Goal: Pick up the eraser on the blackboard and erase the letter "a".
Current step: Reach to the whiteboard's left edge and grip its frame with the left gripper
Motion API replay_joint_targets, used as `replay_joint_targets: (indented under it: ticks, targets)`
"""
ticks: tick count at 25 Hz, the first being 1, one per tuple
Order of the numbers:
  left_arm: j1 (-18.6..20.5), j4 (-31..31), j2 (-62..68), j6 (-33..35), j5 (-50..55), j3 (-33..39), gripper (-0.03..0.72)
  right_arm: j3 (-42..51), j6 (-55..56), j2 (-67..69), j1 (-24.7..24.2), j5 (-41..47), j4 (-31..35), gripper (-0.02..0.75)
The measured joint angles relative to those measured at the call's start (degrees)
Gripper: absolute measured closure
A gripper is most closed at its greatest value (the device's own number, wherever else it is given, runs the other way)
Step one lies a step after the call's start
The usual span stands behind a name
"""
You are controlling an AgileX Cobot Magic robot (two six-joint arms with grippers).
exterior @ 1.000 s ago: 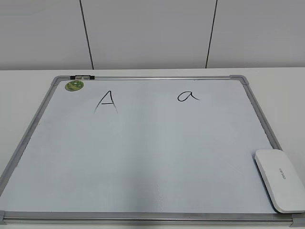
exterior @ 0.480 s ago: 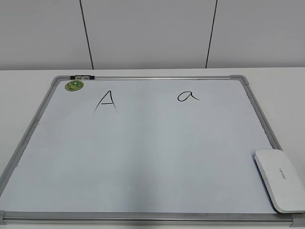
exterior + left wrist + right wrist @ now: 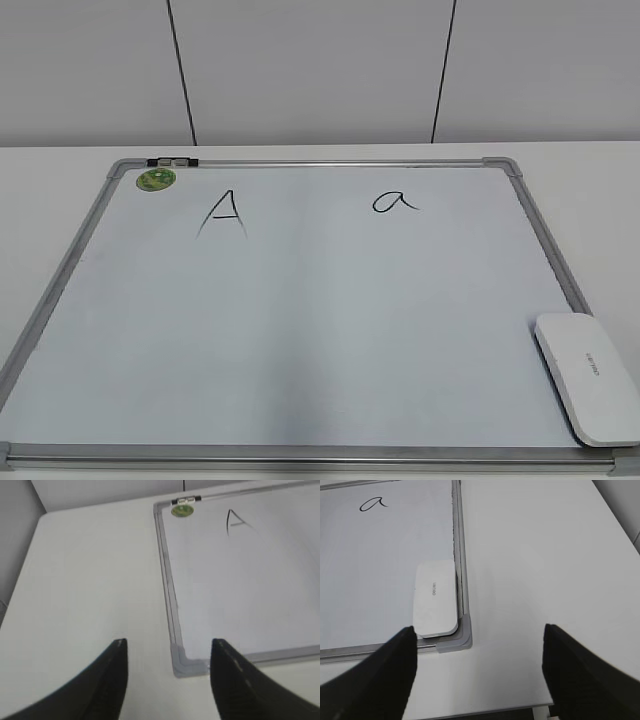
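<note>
White plastic eraser point(image 3: 588, 377), flat and rounded at its corners, lying label-up in the near right corner of the blackboard point(image 3: 300, 330), its long edge against the silver-grey frame. Right wrist view: the eraser point(image 3: 436, 599) lies ahead of the right gripper point(image 3: 479, 645) and left of its midline, closer to the left finger point(image 3: 380, 675) than to the right finger; both dark fingers are spread wide apart, holding nothing, and stand clear above the table point(image 3: 535, 570) just off the board's corner cap. The letter "a" point(image 3: 394, 202), a small cursive stroke in thin black marker, sits on the far right part of the board, well beyond the eraser and farther left in the right wrist view point(image 3: 373, 503). Capital "A" point(image 3: 224, 213) occupies the far left part, near a round green sticker point(image 3: 156, 180) and a small clip on the top frame. Left wrist view: the left gripper point(image 3: 169, 652) is likewise parted and empty, poised over the table beside the board's near left corner, with the frame corner point(image 3: 187, 662) lying between its fingertips; the capital "A" point(image 3: 235, 521) and the sticker point(image 3: 182, 510) lie far ahead
</note>
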Motion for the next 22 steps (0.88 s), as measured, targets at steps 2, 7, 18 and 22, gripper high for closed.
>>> replay_joint_targets:
  ticks: [2,7,18,22]
  targets:
    - [0.0,0.0,0.25,0.0,-3.23,-1.17,0.235,0.0,0.0,0.0,0.0,0.0,0.0,0.157]
    - [0.0,0.0,5.34,0.0,-13.37,-2.3,0.128,0.0,0.0,0.0,0.0,0.0,0.0,0.157]
    - [0.0,-0.11,33.65,0.0,-33.75,-2.3,0.113,0.0,0.0,0.0,0.0,0.0,0.0,0.157]
    - [0.0,-0.21,44.22,0.0,-35.2,-3.11,0.112,0.0,0.0,0.0,0.0,0.0,0.0,0.157]
